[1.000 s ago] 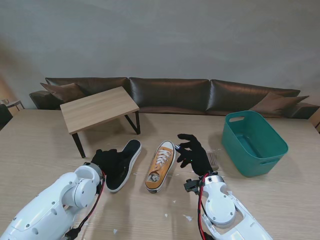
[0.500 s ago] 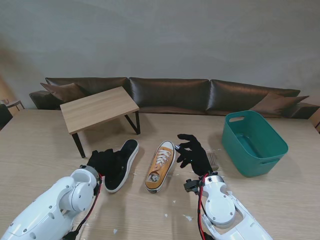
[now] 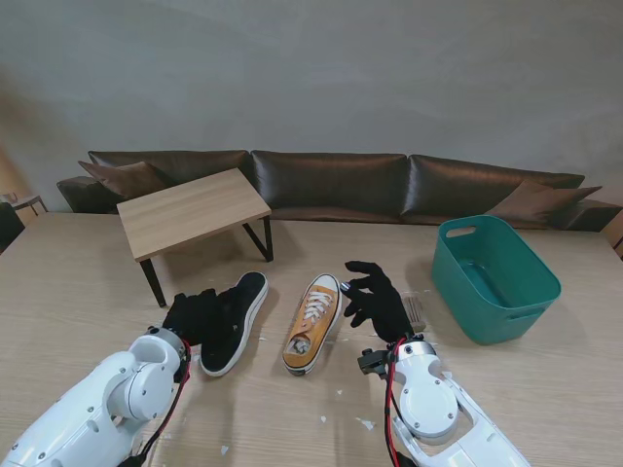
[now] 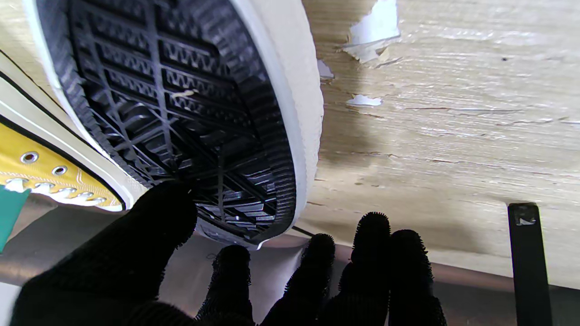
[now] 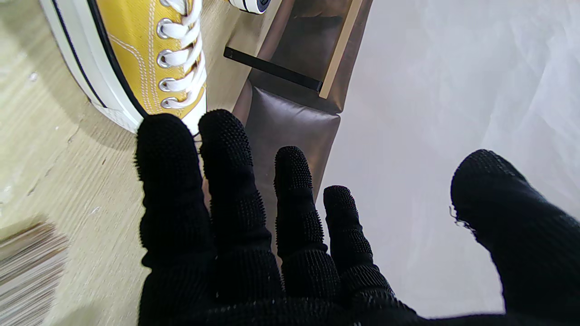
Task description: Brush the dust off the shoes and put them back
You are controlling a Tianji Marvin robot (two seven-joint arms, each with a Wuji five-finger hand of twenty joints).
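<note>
The left hand (image 3: 200, 313) grips the heel end of the black-soled shoe (image 3: 234, 321), tipped on its side with the tread showing, thumb (image 4: 149, 226) against the sole. The right hand (image 3: 378, 300) hovers spread and empty just beside the yellow shoe (image 3: 312, 323), which lies on the surface (image 3: 78, 292) between both hands.

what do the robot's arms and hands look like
Both arms are glossy white rounded shells with grey joint rings; a red cable runs along each. The left hand and right hand wear black knit gloves with nubbly, dotted fingers.
</note>
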